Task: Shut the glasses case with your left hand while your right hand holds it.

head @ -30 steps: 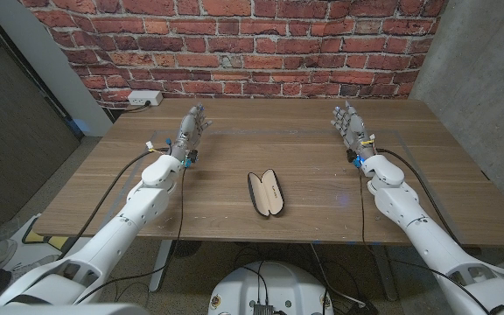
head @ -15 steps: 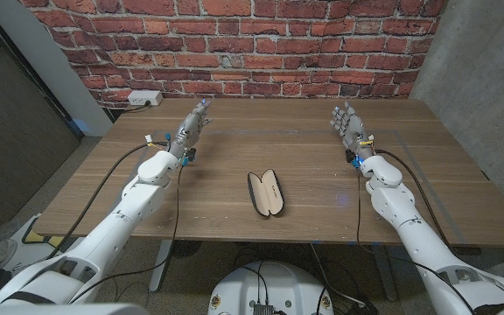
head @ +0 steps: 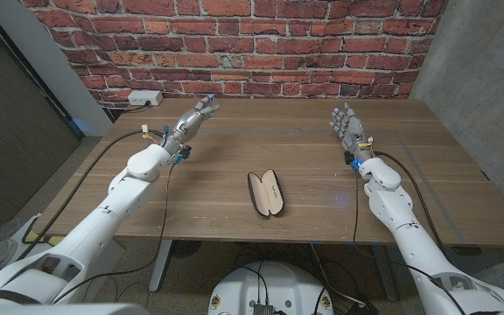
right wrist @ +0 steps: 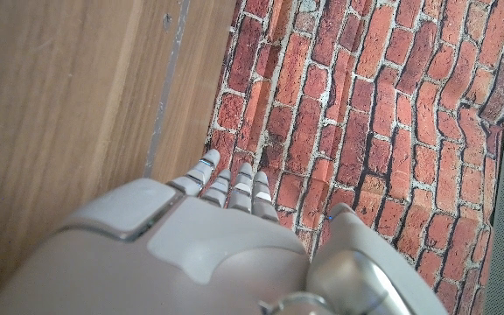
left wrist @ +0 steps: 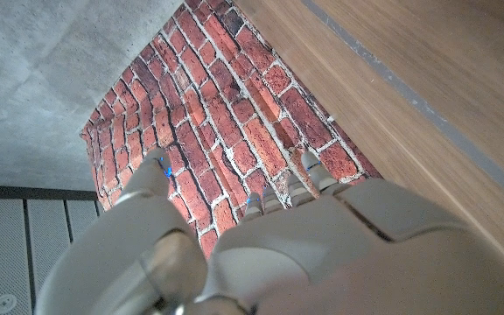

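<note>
Glasses case [head: 266, 192] lying open near the middle of the wooden table [head: 322, 188], touched by neither hand. Left hand [head: 192, 122] raised over the far left, right hand [head: 347, 125] over the far right, both empty with fingers spread, well apart from the case.

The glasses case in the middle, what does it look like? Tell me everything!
The glasses case is a long, rounded shell, dark outside and pale cream inside. It lies open on the wooden table near the front middle, its two halves spread side by side, angled slightly. Whether glasses are inside is too small to tell. Nothing touches it but the table; both hands are far back from it.
</note>
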